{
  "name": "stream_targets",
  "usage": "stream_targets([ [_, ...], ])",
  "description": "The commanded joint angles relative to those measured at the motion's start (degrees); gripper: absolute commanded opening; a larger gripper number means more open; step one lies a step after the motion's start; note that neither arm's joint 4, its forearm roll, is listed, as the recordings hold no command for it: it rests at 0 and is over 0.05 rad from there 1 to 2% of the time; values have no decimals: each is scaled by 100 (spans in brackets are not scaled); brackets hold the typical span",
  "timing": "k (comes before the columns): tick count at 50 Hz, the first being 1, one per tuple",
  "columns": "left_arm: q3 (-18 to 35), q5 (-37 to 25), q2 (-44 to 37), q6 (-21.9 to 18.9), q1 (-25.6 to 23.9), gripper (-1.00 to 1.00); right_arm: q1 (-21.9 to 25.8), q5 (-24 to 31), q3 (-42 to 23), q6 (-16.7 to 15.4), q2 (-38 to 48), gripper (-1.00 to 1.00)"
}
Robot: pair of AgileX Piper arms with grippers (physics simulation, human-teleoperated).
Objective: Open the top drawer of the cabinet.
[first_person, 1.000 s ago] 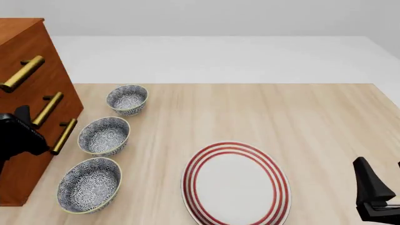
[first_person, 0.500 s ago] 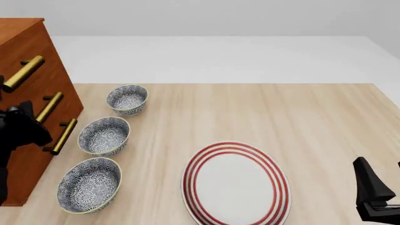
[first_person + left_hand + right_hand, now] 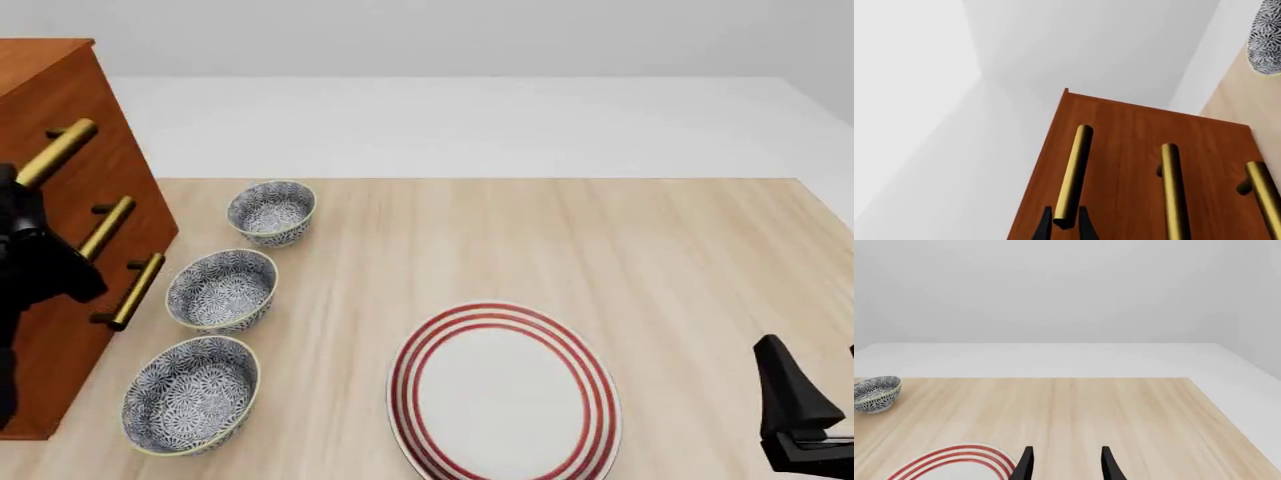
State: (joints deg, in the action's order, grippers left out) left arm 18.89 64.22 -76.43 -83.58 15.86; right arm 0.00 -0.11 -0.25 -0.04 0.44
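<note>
Reaching the left gripper [image 3: 1065, 226] to the near end of the brass bar handle [image 3: 1073, 175] on the top drawer [image 3: 1054, 165]; jaws slightly parted, straddling the bar's tip, not visibly clamped. Cabinet [image 3: 60, 200] at the tabletop's left edge, top drawer seemingly flush and shut. Fingers aligned across the bar, probably so a squeeze and a straight pull slide the drawer out. Three patterned bowls [image 3: 220, 289] in a row just beside the cabinet front, hence a likely obstacle. Right gripper [image 3: 1065, 465] idle near the red-ringed plate [image 3: 505, 395], jaws apart, holding nothing.
</note>
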Motion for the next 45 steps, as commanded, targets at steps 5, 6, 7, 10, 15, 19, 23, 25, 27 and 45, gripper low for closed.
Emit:
stream_targets([
  [5, -85, 69, -268, -244, -186, -100, 0, 0, 0, 0, 0, 100],
  [6, -77, 83, -288, -271, -199, -100, 1, 0, 0, -1, 0, 100],
  [7, -76, 94, -304, -286, -207, -100, -1, 0, 0, -2, 0, 100],
  [10, -58, 107, -347, -318, -231, -100, -1, 0, 0, 1, 0, 100],
  [15, -41, 140, -428, -393, -300, -100, -1, 0, 0, -1, 0, 100],
  [19, -33, 130, -447, -433, -347, -100, 1, 0, 0, 0, 0, 100],
  [23, -26, 125, -452, -466, -396, -100, -1, 0, 0, 0, 0, 100],
  [25, -30, 119, -457, -486, -428, -100, -1, 0, 0, 0, -1, 100],
  [27, -26, 141, -469, -516, -454, -100, -2, 0, 0, 1, 0, 100],
  [45, -66, 103, -422, -608, -709, -100, 0, 0, 0, 0, -1, 100],
])
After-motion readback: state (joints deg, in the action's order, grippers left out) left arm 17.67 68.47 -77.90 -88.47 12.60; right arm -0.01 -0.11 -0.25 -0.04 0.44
